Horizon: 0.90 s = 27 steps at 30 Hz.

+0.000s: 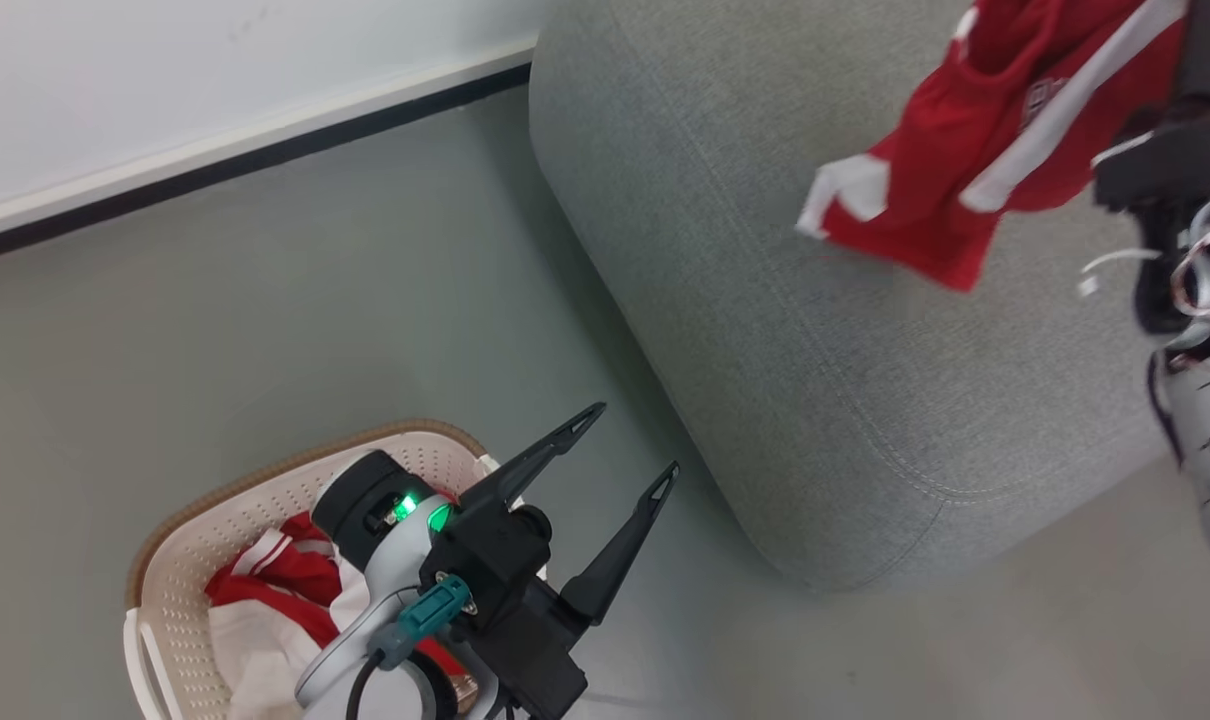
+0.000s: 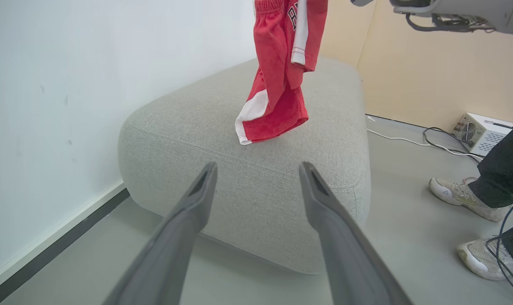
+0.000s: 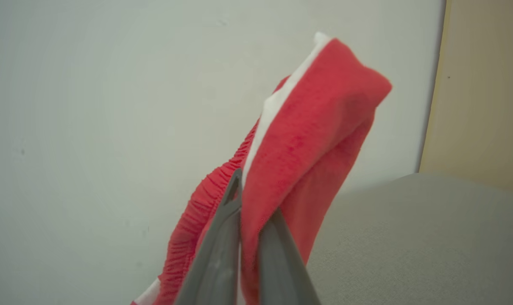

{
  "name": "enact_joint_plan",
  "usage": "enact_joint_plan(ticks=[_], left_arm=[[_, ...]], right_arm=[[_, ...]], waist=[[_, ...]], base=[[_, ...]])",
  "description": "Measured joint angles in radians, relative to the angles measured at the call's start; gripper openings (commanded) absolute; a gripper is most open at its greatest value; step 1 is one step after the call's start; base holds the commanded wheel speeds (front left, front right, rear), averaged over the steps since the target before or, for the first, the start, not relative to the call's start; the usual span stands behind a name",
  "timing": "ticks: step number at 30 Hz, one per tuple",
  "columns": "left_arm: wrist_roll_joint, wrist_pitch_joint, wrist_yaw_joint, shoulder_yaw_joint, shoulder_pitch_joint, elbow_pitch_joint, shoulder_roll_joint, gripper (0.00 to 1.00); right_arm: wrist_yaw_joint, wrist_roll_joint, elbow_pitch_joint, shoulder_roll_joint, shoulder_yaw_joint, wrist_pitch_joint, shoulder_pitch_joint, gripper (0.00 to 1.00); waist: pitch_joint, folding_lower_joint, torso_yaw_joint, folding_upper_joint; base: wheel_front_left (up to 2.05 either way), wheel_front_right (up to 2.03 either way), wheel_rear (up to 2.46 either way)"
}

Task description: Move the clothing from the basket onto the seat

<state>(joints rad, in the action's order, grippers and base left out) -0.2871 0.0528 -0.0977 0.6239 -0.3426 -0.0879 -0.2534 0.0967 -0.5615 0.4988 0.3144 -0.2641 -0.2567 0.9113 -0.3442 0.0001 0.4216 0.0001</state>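
Carrying a pair of red shorts pinched between its clenched fingers, the robot's right gripper holds the garment high over the grey seat, the transfer step of the job in hand. The fabric hangs from a grip near the elastic waistband, its white-trimmed hem down at the cushion's top. The left wrist view does not settle whether the hem touches the upholstery or floats just above it. The left gripper hangs empty over the floor between basket and seat, its two fingers spread wide. Beneath that arm the cream basket sits on the floor near the seat's corner, with more red and white garments heaped inside, so the task looks only partly done. The next move, by the look of it, calls for lowering the shorts until most of the cloth rests on the cushion, well in from the rounded edge. The fingers would then have to part and lift straight away, so the thin fabric does not snag and trail off. A person's feet in pale trainers stand on the floor beside the seat, near a small white box and its cable
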Motion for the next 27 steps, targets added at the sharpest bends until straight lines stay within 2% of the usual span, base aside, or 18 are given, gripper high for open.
enact_joint_plan(ticks=[12,22,27], left_arm=[[0.014,0.016,0.000,-0.003,-0.046,-0.048,-0.019,1.00],[0.042,0.034,-0.008,-0.003,-0.070,-0.091,-0.045,1.00],[0.046,0.044,-0.008,-0.005,-0.090,-0.105,-0.063,1.00]], right_arm=[[0.000,0.000,0.043,0.108,0.107,0.000,0.086,0.00],[-0.023,-0.012,0.156,0.106,0.128,0.000,0.093,0.00],[-0.028,-0.033,0.241,0.072,0.136,0.000,0.081,0.00]], waist=[[-0.071,0.0000,-0.056,0.0000],[-0.153,0.0001,-0.088,-0.0001],[-0.198,0.0000,-0.097,0.0000]], base=[[0.00,0.00,0.00],[0.00,0.00,0.00],[0.00,0.00,0.00]])
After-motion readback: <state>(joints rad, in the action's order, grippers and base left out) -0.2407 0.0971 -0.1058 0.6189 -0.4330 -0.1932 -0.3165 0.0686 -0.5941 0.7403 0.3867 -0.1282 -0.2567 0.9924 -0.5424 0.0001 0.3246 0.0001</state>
